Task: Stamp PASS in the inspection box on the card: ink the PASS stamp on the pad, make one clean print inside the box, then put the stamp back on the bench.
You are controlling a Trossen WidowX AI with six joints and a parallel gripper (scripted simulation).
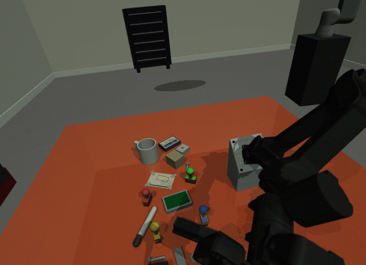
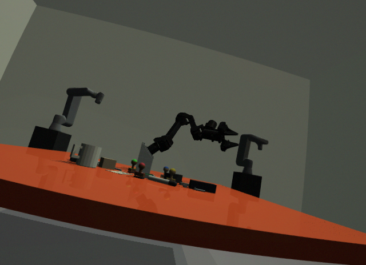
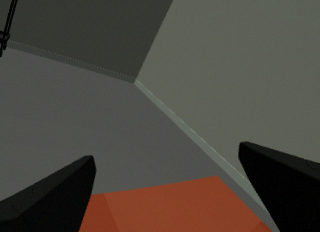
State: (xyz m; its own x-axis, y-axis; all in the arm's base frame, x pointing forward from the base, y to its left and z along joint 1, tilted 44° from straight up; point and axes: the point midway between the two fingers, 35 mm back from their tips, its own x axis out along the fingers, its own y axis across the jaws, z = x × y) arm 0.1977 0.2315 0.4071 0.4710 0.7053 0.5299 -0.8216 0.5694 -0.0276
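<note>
Nothing of the task looked begun; the gripper (image 2: 230, 138) hung wide open and empty, high above the glossy orange bench (image 1: 88, 156). The taped paper card (image 1: 160, 180) lay flat beside the green-felted pad (image 1: 176, 200); its box seemed unprinted, though too small to tell. Four ball-knobbed stamps stood around them; PASS was probably the green stamp (image 1: 190, 175).

orange bench (image 1: 88, 156), green ink pad (image 1: 176, 200), green-knobbed stamp (image 1: 190, 175), grey mug (image 1: 147, 151)

Glossy orange bench (image 1: 88, 156), matt paper card (image 1: 160, 180)
</note>
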